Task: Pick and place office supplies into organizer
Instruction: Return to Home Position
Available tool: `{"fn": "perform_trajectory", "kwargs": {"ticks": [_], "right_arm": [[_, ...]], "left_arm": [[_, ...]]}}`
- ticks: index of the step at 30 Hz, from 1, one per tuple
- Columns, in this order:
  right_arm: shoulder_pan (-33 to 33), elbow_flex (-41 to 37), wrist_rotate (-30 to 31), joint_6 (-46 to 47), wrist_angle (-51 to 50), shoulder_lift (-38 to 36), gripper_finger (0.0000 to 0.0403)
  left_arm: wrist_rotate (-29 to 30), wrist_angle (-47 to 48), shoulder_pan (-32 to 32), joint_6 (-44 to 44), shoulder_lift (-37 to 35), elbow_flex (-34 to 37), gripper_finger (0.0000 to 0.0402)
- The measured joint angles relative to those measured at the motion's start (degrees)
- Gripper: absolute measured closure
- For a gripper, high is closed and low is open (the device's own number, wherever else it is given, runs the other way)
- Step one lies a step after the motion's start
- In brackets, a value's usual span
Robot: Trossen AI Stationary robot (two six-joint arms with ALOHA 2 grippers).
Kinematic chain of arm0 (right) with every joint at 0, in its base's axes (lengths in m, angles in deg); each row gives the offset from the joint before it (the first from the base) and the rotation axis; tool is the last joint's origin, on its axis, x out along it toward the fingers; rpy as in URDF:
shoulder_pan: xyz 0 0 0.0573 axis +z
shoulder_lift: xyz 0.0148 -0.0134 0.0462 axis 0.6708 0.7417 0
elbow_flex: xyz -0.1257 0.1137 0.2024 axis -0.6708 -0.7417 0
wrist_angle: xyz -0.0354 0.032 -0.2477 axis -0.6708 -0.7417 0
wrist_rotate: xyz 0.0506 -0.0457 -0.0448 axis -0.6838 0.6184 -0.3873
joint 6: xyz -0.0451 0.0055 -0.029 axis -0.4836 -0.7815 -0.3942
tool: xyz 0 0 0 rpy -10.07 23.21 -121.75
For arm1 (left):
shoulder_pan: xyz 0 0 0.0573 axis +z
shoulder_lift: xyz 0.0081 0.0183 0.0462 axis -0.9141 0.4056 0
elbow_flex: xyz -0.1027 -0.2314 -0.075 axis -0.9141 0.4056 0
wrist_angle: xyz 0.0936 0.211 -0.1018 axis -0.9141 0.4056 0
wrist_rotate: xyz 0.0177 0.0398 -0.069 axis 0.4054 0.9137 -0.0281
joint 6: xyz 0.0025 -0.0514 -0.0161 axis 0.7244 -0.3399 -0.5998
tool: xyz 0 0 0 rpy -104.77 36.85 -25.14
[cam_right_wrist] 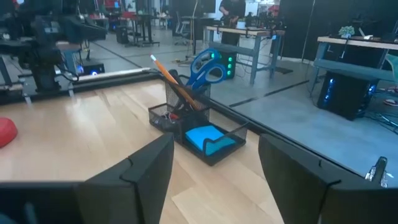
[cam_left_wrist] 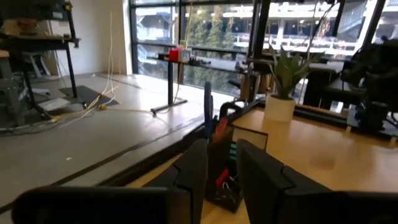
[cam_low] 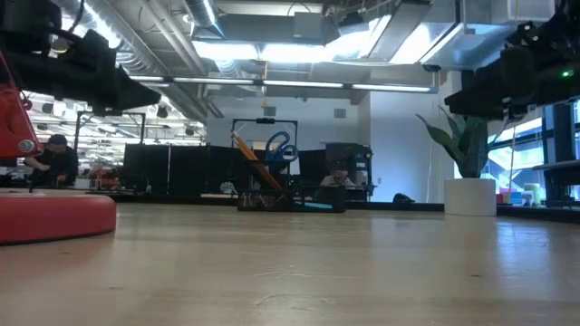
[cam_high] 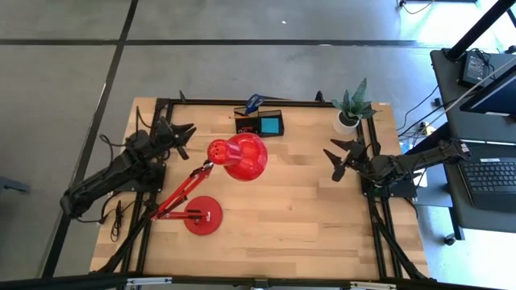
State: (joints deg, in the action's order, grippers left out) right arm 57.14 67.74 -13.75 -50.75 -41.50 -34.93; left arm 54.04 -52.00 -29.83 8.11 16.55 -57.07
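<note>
Seen from above, the black desk organizer (cam_high: 258, 123) stands at the 12 o'clock edge of the bench (cam_high: 306, 229), a little left of centre. Blue-handled scissors (cam_right_wrist: 205, 67) stand in its taller compartment with the handles up. A wooden pencil (cam_right_wrist: 171, 78) leans out of the same compartment beside them. A blue block (cam_right_wrist: 204, 137) lies in the low tray part, on the side of the organizer nearer the potted plant (cam_high: 351, 110). The plant sits toward the 1 o'clock corner of the bench.

The left gripper (cam_high: 181, 138) hovers over the 9 o'clock side of the bench, its fingers (cam_left_wrist: 193, 168) parted and holding nothing. The organizer is well apart from it, at roughly its 2 o'clock, and shows through the gap between the fingers in the left wrist view.

The right gripper (cam_high: 339, 159) hangs over the 3 o'clock side, its fingers spread wide and empty. The organizer is well apart from it too, at about its 10 o'clock. In the low view both grippers are raised clear of the bench top.

The red lamp head (cam_high: 239, 155) sits between the two grippers, near the organizer at its 6 o'clock. The round lamp base (cam_high: 201, 215) rests on the bench toward 7 o'clock.
</note>
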Motion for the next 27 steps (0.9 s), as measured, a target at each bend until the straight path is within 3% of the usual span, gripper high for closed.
{"fn": "perform_trajectory", "kwargs": {"ticks": [13, 20, 27], "right_arm": [[0.01, -2.81, -0.02, 2.74, -1.70, -3.08, 0.0166], [-0.01, -2.78, 2.83, -4.89, -0.57, -4.46, 0.0166], [-4.32, -2.78, -6.26, -12.58, -1.06, -9.22, 0.0166]], "left_arm": [[0.04, -3.08, -0.21, 0.36, 0.56, 2.57, 0.0320], [0.04, -3.10, -0.21, 0.37, 0.57, 2.57, 0.0320], [0.04, -3.10, -0.21, 0.39, 0.57, 2.57, 0.0320]]}}
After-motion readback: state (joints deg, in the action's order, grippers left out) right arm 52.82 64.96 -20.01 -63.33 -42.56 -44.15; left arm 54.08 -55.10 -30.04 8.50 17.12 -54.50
